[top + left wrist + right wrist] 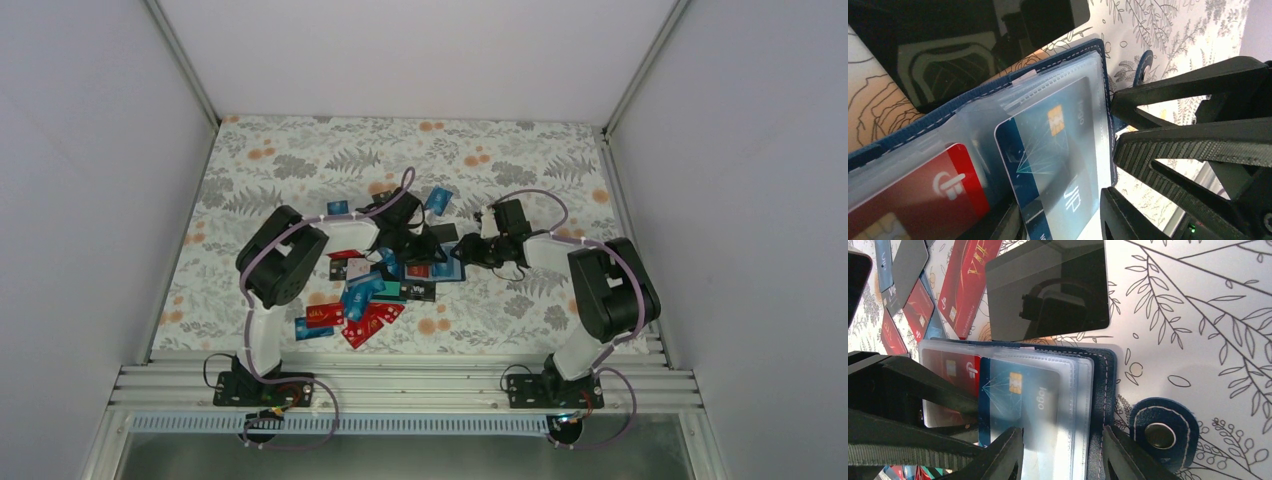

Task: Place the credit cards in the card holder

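Here the card holder [1104, 390] lies open on the desk [1198, 315], at 12 o'clock between the right claw's [1060, 440] parted jaws. The left claw [1060, 212] straddles a half-sleeved blue credit card [1048, 150]; I cannot tell whether it is clamped.

Dark blue card holder [1105, 390], leather-like, with pale stitching. Inside it are clear, faintly cloudy plastic sleeves [1073, 405] over a smooth blue card [1018, 400]. On its tab is a shiny metal snap [1159, 435]. Just beyond the holder lie a black card [1048, 290], glossy as a mirror, and red cards [968, 280] with a softer sheen. Under it is a matt printed worktop [1198, 315]. At its edge is the right pincer [1114, 125], its fingers [1173, 145] matt black ribbed plastic.
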Tool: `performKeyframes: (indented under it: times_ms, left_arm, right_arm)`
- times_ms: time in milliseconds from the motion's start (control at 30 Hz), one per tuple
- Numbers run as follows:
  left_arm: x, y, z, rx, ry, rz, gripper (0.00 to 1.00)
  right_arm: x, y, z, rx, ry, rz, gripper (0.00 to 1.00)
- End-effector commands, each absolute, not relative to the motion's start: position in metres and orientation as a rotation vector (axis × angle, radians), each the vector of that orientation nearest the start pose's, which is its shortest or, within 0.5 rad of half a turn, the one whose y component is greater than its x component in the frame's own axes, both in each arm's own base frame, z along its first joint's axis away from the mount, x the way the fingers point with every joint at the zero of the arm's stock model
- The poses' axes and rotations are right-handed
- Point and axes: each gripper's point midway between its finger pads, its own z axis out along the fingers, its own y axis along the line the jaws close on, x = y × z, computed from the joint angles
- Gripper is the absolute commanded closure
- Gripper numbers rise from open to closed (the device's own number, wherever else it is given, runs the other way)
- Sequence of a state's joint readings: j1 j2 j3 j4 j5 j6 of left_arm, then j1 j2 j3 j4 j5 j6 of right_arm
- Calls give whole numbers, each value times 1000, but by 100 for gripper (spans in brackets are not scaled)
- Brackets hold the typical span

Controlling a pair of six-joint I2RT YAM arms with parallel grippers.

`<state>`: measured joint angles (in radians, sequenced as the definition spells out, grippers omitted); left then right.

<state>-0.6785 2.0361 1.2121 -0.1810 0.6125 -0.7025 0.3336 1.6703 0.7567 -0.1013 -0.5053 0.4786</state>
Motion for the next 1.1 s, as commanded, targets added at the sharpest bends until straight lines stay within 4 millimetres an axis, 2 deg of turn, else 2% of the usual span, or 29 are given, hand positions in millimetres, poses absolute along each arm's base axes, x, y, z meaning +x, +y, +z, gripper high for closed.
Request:
performKeyframes:
  times_ms: [0, 200, 233, 400, 500, 600, 800, 900, 1067]
  left_arm:
    - [285, -359, -3, 99, 3003, -1010, 60]
    - [283, -375, -5, 83, 3023, -921, 52]
    - [283, -377, -5, 82, 3024, -908, 51]
    - [282, -385, -9, 76, 3035, -834, 45]
    - [282, -386, -4, 70, 3022, -813, 41]
    - [287, -383, 9, 65, 2981, -791, 35]
    - [295, -377, 51, 117, 2877, -777, 18]
    - [296, -367, 68, 150, 2827, -743, 1]
    - [295, -342, 88, 187, 2766, -652, 0]
  right_arm:
    - [282, 205, 15, -8, 2789, 991, 58]
    - [282, 206, 16, -3, 2784, 1008, 58]
    - [284, 208, 25, -16, 2755, 1017, 58]
    - [285, 209, 30, -26, 2740, 1030, 58]
    - [286, 209, 33, -31, 2734, 1027, 58]
    - [287, 210, 37, -39, 2726, 1028, 58]
    - [291, 210, 43, -56, 2714, 1024, 58]
    - [291, 210, 42, -56, 2717, 1021, 59]
    - [289, 210, 37, -52, 2728, 1019, 59]
